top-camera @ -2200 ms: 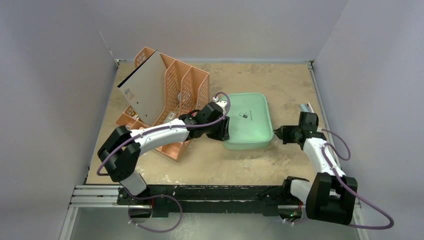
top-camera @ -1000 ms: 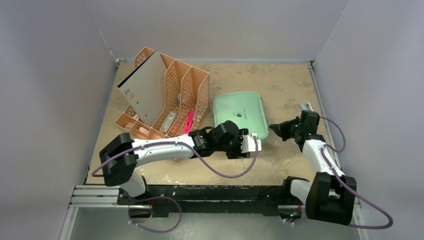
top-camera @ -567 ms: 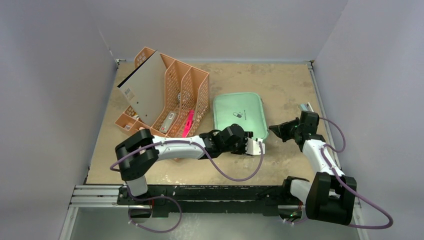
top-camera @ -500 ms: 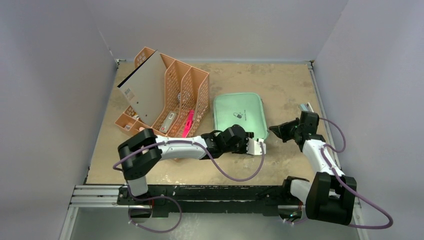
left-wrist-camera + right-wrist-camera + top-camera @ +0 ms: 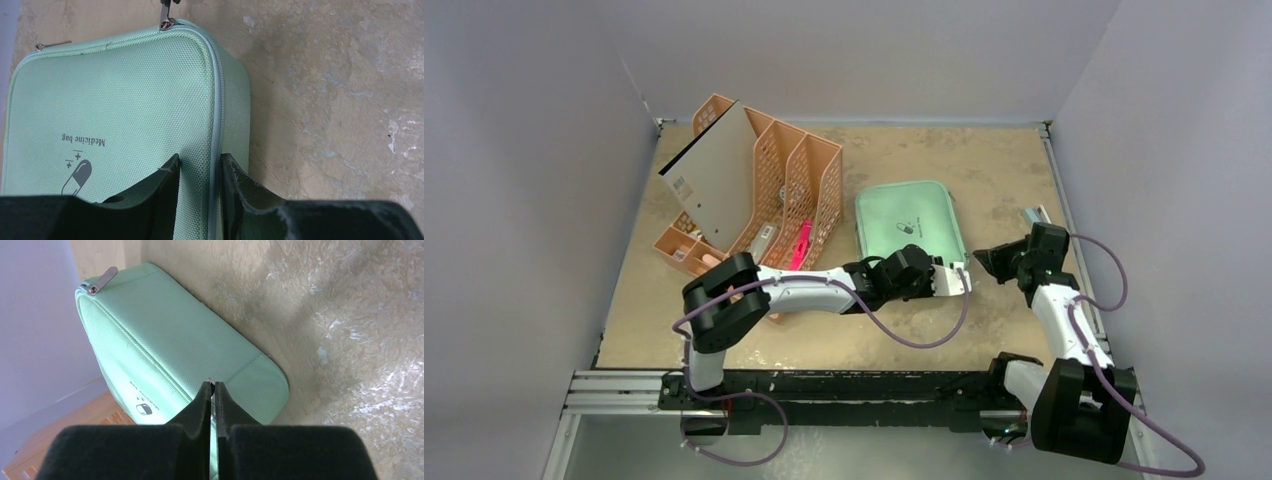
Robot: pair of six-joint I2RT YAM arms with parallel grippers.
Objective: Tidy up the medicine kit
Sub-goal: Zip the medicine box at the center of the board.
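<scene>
Lying at 3 o'clock from an orange mesh rack (image 5: 769, 180), the mint-green woven-fabric medicine kit (image 5: 911, 222) has left jaws narrowly parted astride its zip seam (image 5: 216, 100), right jaws shut on its metal pull (image 5: 166, 22).

The mint-green medicine kit (image 5: 908, 222) lies closed on the counter (image 5: 999, 165), with the orange file rack (image 5: 769, 185) just to its left, the left gripper (image 5: 959, 278) at its near right corner, and the right gripper (image 5: 978, 259) beside that corner.
</scene>
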